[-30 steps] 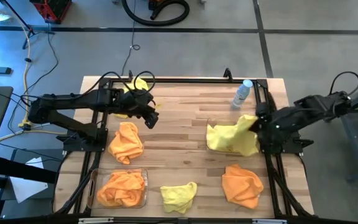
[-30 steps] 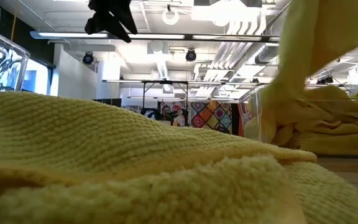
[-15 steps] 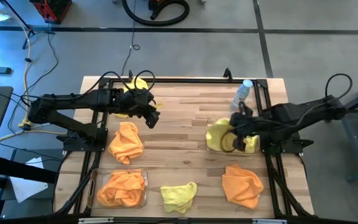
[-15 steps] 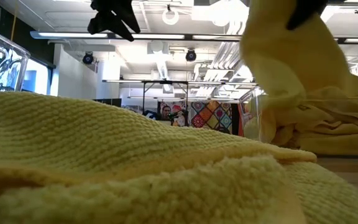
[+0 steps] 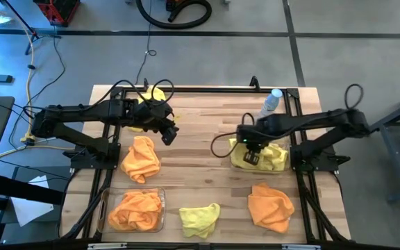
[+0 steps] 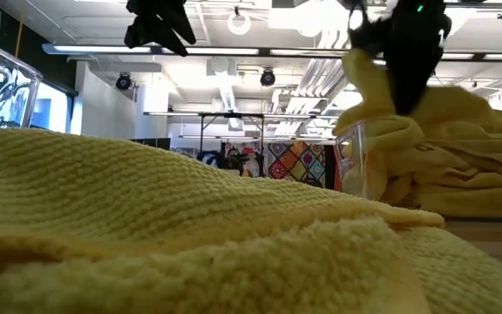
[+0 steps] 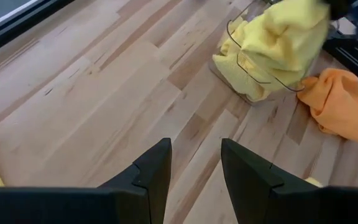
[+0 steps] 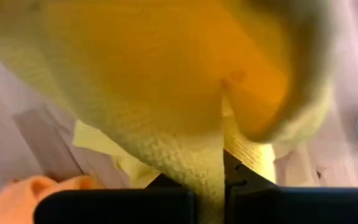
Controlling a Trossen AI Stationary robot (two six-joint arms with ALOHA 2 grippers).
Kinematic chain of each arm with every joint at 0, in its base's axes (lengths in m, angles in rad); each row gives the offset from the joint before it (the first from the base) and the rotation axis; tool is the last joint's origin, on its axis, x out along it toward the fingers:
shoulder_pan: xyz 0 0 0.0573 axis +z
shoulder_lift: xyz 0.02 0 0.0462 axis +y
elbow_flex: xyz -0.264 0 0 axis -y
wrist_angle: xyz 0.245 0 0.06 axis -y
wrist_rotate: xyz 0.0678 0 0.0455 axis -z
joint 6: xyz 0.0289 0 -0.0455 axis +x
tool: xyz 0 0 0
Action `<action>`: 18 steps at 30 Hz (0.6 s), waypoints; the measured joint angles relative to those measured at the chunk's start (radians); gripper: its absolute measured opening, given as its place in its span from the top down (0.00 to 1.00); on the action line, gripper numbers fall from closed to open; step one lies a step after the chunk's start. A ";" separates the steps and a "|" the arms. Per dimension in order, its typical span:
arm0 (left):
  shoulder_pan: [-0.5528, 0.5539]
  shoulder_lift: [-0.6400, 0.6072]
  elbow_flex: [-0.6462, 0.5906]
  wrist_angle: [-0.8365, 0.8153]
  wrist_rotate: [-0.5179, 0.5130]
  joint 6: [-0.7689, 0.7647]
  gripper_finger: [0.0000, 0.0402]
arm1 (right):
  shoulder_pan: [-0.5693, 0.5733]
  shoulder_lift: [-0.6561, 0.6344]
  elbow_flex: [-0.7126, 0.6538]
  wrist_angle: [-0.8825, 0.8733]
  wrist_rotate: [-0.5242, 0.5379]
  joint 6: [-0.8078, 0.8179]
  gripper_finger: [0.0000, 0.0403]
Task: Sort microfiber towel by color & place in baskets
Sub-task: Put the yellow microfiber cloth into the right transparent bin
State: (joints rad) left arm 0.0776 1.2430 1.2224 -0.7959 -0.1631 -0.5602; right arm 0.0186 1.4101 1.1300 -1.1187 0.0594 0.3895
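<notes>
Placing is the step in hand: the right gripper (image 5: 250, 154), jaws clamped on a yellow towel (image 5: 273, 156), hangs over the right-centre basket (image 5: 233, 164) of yellow cloths. Next it likely needs to let go and lift clear. The left gripper (image 5: 168, 132), part-open and empty, waits upper left, above an orange towel (image 5: 141, 158).

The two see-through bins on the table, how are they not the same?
The bin by the right arm holds yellow towels, heaped above its rim; the front-left bin holds orange towels lying lower. The right gripper is over the yellow bin, shut on a yellow towel; no gripper is near the orange bin. Both are clear rectangular bins with rounded corners.
</notes>
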 joint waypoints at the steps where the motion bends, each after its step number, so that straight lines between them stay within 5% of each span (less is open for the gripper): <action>1: -0.003 0.000 0.000 0.000 0.000 0.004 0.68 | -0.004 0.024 -0.001 0.002 -0.012 -0.005 1.00; 12: -0.029 0.000 0.000 0.000 -0.031 0.031 0.68 | -0.005 -0.006 -0.361 0.433 -0.064 0.166 1.00; 18: -0.029 0.000 0.000 0.000 -0.022 0.023 0.68 | -0.005 -0.073 -0.403 0.435 -0.081 0.262 0.93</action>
State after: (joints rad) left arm 0.0490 1.2430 1.2224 -0.7959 -0.1848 -0.5377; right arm 0.0132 1.3375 0.7271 -0.6836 -0.0212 0.6514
